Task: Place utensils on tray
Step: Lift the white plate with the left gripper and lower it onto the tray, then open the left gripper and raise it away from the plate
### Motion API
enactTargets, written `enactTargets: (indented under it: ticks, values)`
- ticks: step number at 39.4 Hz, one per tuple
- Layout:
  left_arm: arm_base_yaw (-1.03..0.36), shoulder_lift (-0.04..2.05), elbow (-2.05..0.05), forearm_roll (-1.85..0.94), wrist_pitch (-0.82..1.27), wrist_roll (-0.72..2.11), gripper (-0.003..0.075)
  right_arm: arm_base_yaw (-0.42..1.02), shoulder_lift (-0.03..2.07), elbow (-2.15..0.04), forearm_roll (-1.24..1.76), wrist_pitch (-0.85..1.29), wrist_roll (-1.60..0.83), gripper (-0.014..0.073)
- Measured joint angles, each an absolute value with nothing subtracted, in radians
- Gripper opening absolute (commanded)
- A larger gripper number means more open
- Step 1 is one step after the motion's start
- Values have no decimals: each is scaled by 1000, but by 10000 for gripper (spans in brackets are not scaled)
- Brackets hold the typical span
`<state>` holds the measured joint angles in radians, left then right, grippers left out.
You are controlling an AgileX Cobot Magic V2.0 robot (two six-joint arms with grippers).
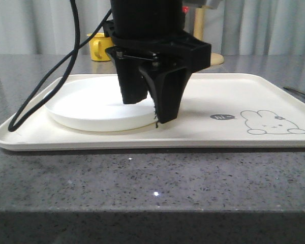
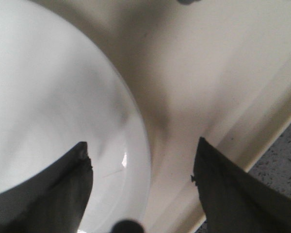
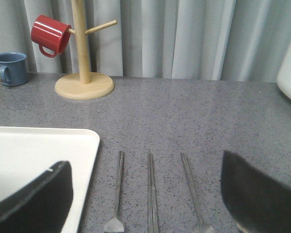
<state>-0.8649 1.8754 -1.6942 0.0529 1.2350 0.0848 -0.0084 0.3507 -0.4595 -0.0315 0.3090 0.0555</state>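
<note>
The cream tray [image 1: 218, 91] with the rabbit drawing lies across the grey counter and carries a round white plate [image 1: 91, 109]. My left gripper [image 1: 148, 111] hangs open just above the plate's right edge, with nothing between its fingers. The left wrist view shows it [image 2: 141, 145] astride the plate rim [image 2: 136, 121] and bare tray [image 2: 208, 73]. The utensils lie side by side on the counter, right of the tray corner [image 3: 63, 145]: a flat-necked handle [image 3: 119, 184], the chopsticks [image 3: 151, 189] and another handle [image 3: 190, 184], their heads partly in view. My right gripper [image 3: 145, 162] is open above them.
A wooden mug tree [image 3: 82, 73] holds a red mug [image 3: 49, 34] at the back. A blue mug [image 3: 12, 68] and a yellow mug [image 1: 99, 47] stand beside it. A black cable [image 1: 51, 81] hangs in front of the tray's left rim. Curtains close the back.
</note>
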Motion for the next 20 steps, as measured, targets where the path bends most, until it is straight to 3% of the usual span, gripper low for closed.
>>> enactTargets:
  ticks: [5, 12, 20]
  values:
    - [-859, 1832, -1704, 55, 1235, 85, 302, -8, 351, -459, -32, 309, 55, 640]
    - [-775, 1750, -1702, 55, 1237, 85, -1, -8, 351, -459, -32, 308, 55, 640]
    - [-614, 1651, -1632, 59, 1237, 85, -18, -8, 351, -459, -32, 308, 55, 640]
